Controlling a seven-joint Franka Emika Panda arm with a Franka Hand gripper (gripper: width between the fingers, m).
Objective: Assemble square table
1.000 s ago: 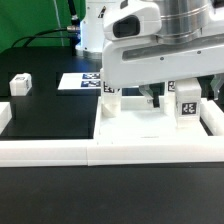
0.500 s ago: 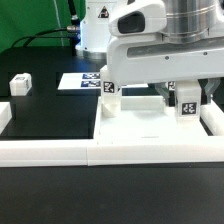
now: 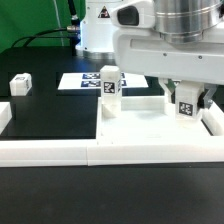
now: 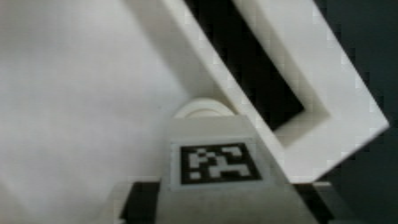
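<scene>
Tagged white leg (image 3: 187,104) in gripper (image 3: 188,110)

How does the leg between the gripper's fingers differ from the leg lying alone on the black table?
The gripped leg stands upright, clamped in the gripper; the lone leg is untouched and sits low. The gripped leg is over the white tabletop; the lone leg is on the black table, at the exterior view's left. Both are white and tagged.
</scene>
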